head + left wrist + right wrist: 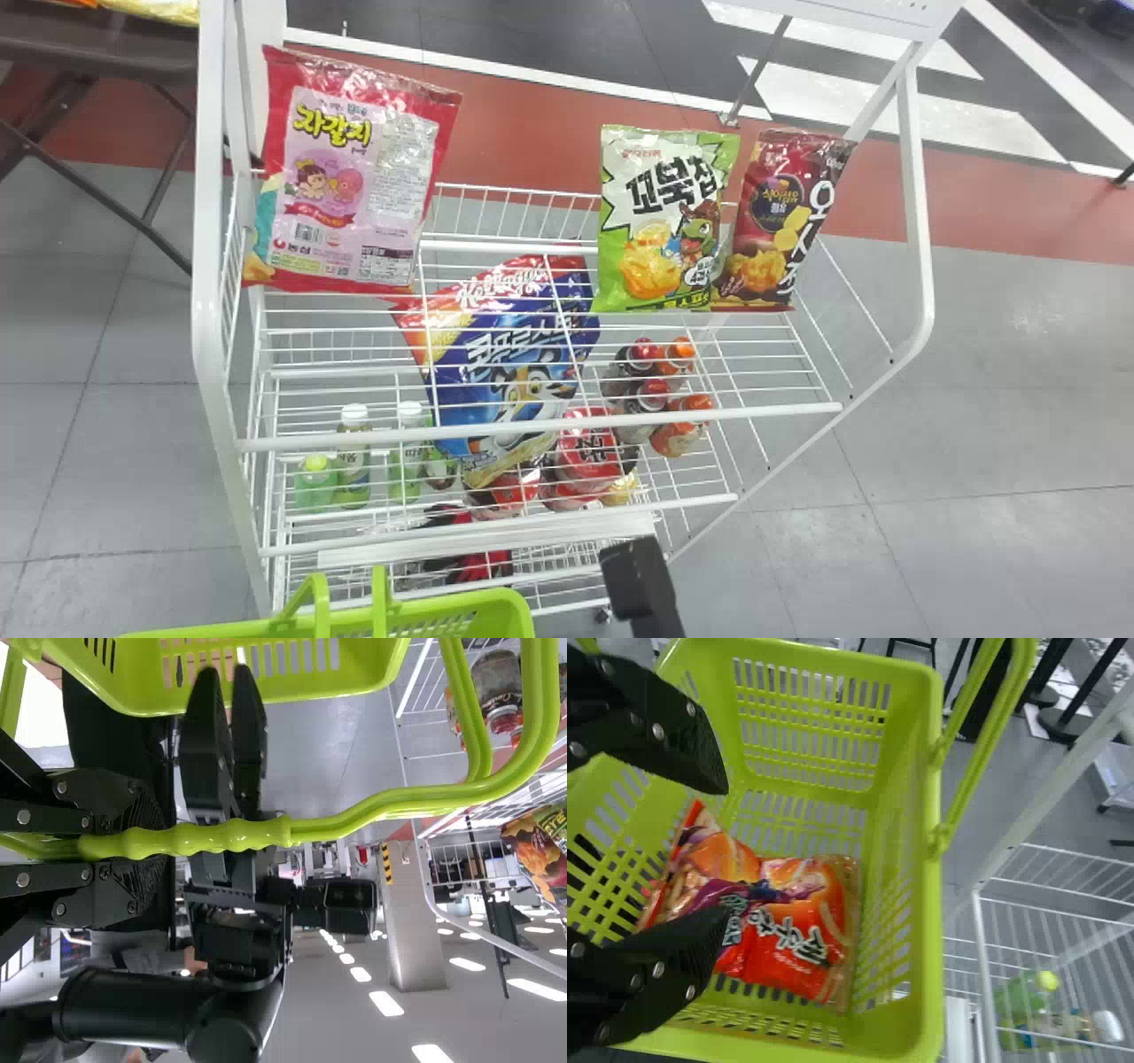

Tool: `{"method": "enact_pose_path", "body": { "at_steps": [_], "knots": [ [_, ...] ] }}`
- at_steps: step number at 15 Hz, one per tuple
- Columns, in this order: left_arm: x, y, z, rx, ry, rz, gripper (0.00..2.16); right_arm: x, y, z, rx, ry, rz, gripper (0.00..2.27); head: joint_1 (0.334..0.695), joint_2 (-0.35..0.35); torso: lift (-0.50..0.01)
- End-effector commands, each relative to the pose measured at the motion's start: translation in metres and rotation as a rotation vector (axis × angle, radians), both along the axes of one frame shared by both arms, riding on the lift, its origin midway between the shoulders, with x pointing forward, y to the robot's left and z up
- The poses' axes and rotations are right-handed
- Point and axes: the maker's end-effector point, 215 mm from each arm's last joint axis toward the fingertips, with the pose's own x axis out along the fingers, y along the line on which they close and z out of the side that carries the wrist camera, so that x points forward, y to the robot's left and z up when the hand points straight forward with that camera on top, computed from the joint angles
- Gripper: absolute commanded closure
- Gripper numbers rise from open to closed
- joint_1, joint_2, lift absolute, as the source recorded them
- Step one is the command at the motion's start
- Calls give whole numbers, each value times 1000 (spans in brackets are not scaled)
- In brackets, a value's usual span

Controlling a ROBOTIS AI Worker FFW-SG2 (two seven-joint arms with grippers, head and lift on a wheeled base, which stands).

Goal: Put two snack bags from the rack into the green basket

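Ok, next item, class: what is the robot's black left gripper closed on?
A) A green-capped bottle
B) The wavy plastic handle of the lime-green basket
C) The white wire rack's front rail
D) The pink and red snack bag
B: the left gripper has its fingers pressed on either side of the handle of the basket.

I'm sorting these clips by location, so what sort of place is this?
Probably a small shop, or a mock-up of one: a white wire rack displays snack bags, drink bottles stand lower down, and a green shopping basket holds packets.
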Motion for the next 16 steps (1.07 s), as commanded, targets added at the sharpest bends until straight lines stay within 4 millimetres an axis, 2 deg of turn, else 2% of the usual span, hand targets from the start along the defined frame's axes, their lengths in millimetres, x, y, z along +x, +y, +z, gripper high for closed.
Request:
{"method": "enact_pose_path", "body": {
  "at_steps": [1,3,6,8,14,16],
  "knots": [
    [-4,0,-1,3,4,-3,1517,52,-2,29,10,-194,-51,49,695,-350,-7],
    [-7,-3,-3,11,8,-17,1517,108,-1,63,0,-407,-95,49,695,-350,-7],
    [-10,-3,-9,32,10,-27,1517,174,8,120,27,-673,-158,49,695,-350,-7],
    [-9,-3,-12,39,11,-30,1517,211,17,145,27,-823,-196,49,695,-290,-7],
    [-7,1,-10,45,16,-58,1517,297,56,158,-6,-1034,-262,90,695,-166,-7],
    [-7,3,-11,45,23,-57,1517,327,72,173,-4,-1125,-282,90,695,-113,-7]
  ]
}}
